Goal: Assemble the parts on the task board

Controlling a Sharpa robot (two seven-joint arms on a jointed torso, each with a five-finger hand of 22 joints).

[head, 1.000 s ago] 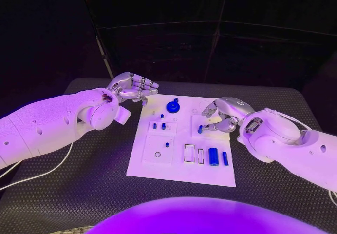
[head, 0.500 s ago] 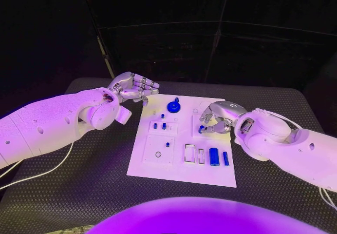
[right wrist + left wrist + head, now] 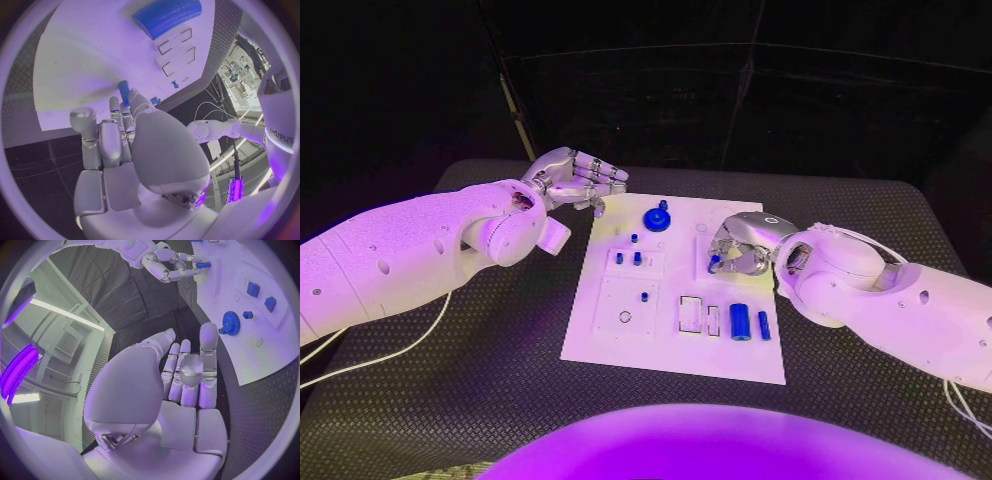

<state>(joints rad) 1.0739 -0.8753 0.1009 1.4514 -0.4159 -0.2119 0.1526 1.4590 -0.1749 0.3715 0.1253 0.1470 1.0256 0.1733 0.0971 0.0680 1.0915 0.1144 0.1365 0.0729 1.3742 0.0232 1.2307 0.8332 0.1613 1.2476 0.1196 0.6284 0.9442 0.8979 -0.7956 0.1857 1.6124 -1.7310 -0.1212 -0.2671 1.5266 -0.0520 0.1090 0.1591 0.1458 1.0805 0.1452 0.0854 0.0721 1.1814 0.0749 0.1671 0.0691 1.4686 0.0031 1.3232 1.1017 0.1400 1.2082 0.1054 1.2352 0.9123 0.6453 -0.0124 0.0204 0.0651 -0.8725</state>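
Left arm: entered from about 9 o'clock in the head view, its forearm angled up toward 2 o'clock.
Left hand (image 3: 574, 180): sat at roughly 11 o'clock of the table, fingers curled in together, holding nothing; in the left wrist view the fingers (image 3: 187, 372) lay side by side, close against the thumb.
Right arm: came in from about 4 o'clock, its forearm reaching toward 10 o'clock.
Right hand (image 3: 744, 245): was turned down at about 2 o'clock from the table's middle, fingers bunched together.
Right fingers (image 3: 128, 107): pinched a small blue part (image 3: 124, 93) at their tips, seen in the right wrist view.
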